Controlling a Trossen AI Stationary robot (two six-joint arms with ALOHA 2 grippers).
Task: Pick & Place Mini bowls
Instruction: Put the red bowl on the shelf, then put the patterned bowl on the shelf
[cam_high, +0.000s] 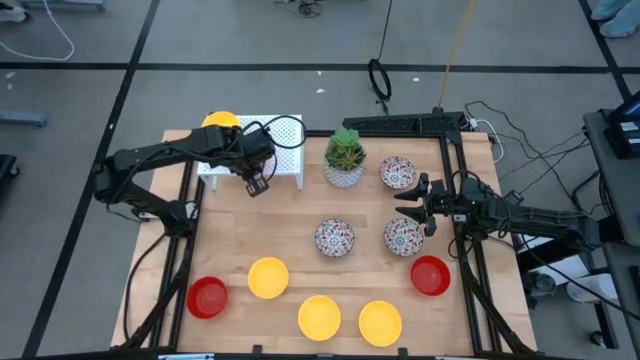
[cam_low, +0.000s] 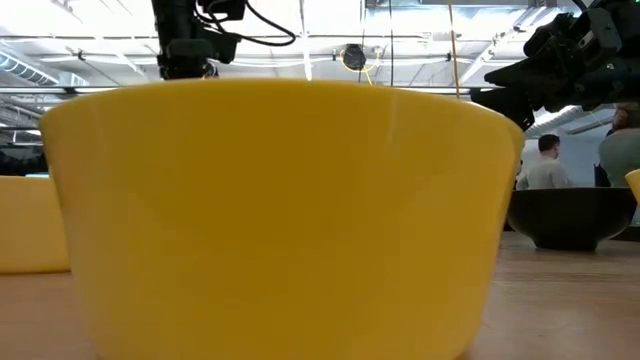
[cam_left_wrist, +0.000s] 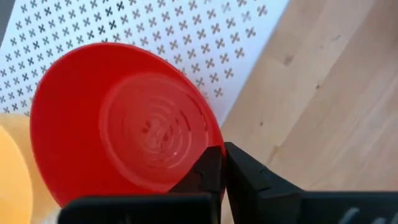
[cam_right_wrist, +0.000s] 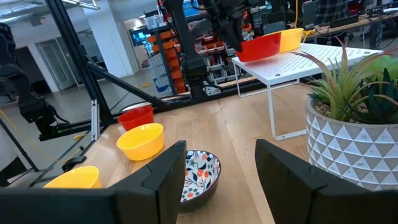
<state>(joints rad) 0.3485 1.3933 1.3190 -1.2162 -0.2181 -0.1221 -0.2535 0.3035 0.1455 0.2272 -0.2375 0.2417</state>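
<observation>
My left gripper is over the white perforated rack near the table's far left, shut on a red mini bowl. The right wrist view shows that red bowl next to a yellow bowl on the rack. My right gripper is open above the table's right side, between two floral bowls, touching nothing. A third floral bowl sits on its base mid-table. Three yellow bowls and two red ones stand along the near side. My left gripper pinches the red bowl's rim between its two fingers, coming from above. The bowl sits slightly tilted at the rack's top, beside the yellow bowl. Whether its base rests on the rack I cannot tell.
A white pot with a green plant stands between the rack and the far floral bowl. Black frame rails run along the table's sides. A yellow bowl fills the low view. Bare wood lies in front of the rack.
</observation>
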